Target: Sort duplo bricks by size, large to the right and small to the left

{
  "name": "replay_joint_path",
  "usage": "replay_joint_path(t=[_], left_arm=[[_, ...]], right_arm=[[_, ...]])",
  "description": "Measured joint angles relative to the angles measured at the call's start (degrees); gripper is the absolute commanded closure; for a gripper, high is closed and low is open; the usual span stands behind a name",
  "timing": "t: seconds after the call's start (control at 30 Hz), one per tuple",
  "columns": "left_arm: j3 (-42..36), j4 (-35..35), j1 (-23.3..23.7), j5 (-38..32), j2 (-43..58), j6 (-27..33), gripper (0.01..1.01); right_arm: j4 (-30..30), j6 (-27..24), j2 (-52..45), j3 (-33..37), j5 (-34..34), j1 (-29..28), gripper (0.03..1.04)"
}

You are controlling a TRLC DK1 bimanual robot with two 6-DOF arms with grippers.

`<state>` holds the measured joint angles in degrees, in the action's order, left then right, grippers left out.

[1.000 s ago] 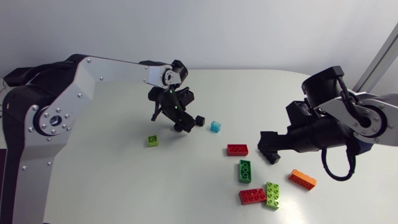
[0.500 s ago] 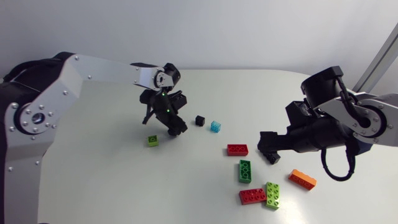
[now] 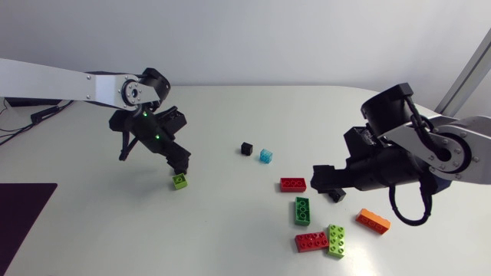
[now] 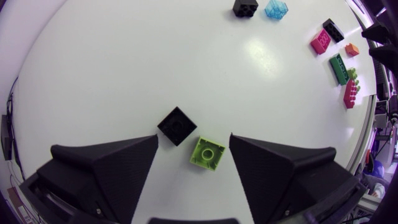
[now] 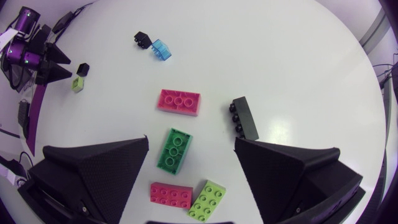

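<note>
- Left gripper (image 4: 193,169): fingers spread; small lime-green square plastic brick (image 4: 207,153) between tips, small black square brick (image 4: 177,126) just ahead.
- Right gripper (image 5: 191,167): spread wide over long green plastic brick (image 5: 173,149).

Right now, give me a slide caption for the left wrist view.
Open left gripper framing a small lime brick and a small black brick, side by side.

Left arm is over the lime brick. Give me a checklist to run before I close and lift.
1. Left hand open: ok.
2. Lime brick inside the open hand, untouched: ok.
3. Small black brick clear of the grasp: not ok, it sits close beside the lime brick.
4. Right hand open and empty: ok.
5. All small bricks at the left: not ok, blue brick sits near the middle.
</note>
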<state>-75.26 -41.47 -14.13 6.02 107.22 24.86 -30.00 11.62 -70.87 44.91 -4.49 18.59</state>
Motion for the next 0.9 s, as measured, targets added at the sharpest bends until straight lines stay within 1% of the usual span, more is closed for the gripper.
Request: replay_joint_path(t=[0.13,0.23,0.4,0.5,0.63,0.73,0.83,0.9], left_arm=[[0.0,0.2,0.2,0.0,-0.7,0.0,0.043],[-0.8,0.2,-0.9,0.0,-0.5,0.0,0.043],[-8.0,0.3,-6.8,0.0,5.1,-0.3,0.043],[-11.9,0.3,-9.4,0.0,8.9,-0.7,0.043],[-12.7,-0.2,-10.2,0.0,10.1,-0.9,0.043],[-12.0,-0.3,-9.7,0.0,9.5,-1.0,0.043],[-8.4,-0.3,-8.2,0.0,6.4,-1.1,0.043],[-5.1,-0.3,-6.6,0.0,2.6,-1.1,0.043]], right_arm=[[0.0,0.4,0.0,0.0,0.0,0.2,0.07],[0.0,0.7,-0.1,0.0,0.1,0.4,0.07],[0.2,0.7,-1.0,0.7,0.4,0.9,0.07],[0.2,0.6,-4.0,3.0,0.4,0.9,0.07],[0.4,-1.2,-11.6,9.7,0.5,1.0,0.07],[1.7,-3.5,-20.0,16.8,0.5,0.9,0.07],[2.5,-5.3,-29.9,24.8,0.4,0.1,0.07],[3.5,-6.2,-36.2,29.2,0.6,-0.4,0.07]])
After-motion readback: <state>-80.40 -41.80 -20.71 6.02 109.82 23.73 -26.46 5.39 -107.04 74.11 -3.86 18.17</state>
